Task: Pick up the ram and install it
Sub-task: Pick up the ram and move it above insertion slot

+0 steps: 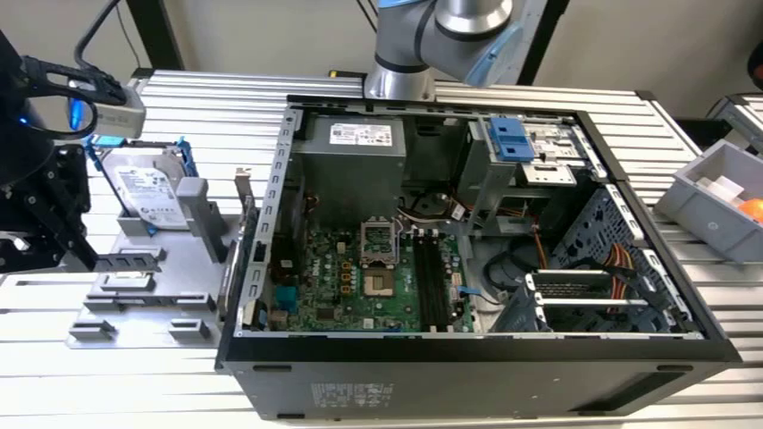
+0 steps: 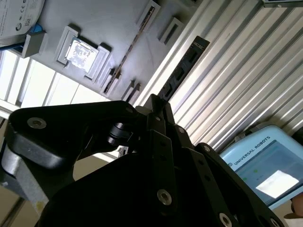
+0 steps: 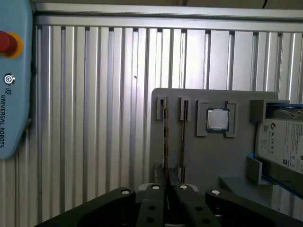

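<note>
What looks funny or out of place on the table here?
Nothing looks broken or spilled. In the second wrist view, the long, thin dark ram stick is off the grey holder tray, at the tip of the black gripper over the ribbed metal table. It is held.

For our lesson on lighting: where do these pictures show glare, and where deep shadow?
Second wrist view: the table glares white in places, the processor chip glints, the hand gripping the ram is a dark silhouette. Exterior view: the computer case is shadowed inside. First wrist view: even light on the table, the hand dark.
</note>
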